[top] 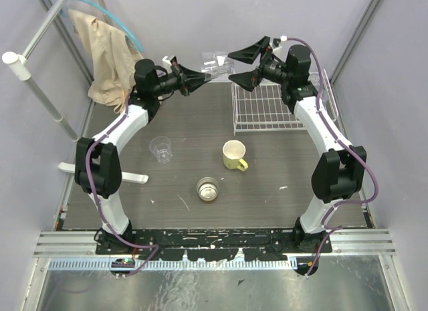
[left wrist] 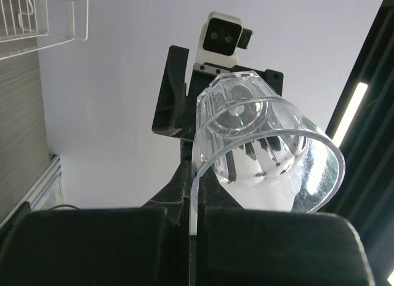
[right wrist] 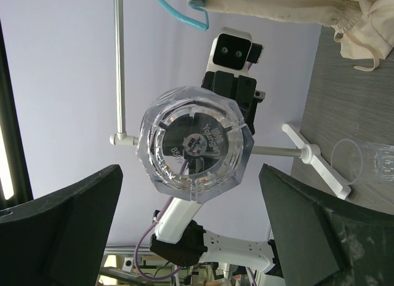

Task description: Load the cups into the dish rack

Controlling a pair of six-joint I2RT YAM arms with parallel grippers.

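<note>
The left gripper (top: 199,77) is raised over the far middle of the table (top: 187,134). Its fingers are pinched together on the rim of a clear tumbler (left wrist: 265,144) — one inside the wall, one outside. The tumbler lies sideways in the air with its base toward the right gripper (top: 233,67), whose fingers are spread wide on either side of it, not touching. The rack (top: 277,107) sits at the far right, under the right arm. On the table stand a second tumbler (top: 160,149) left of centre, the mug (top: 233,154) to its right, and the metal cup (top: 208,189) nearer — all well apart. A cloth (top: 107,57) hangs at the far left.
</note>
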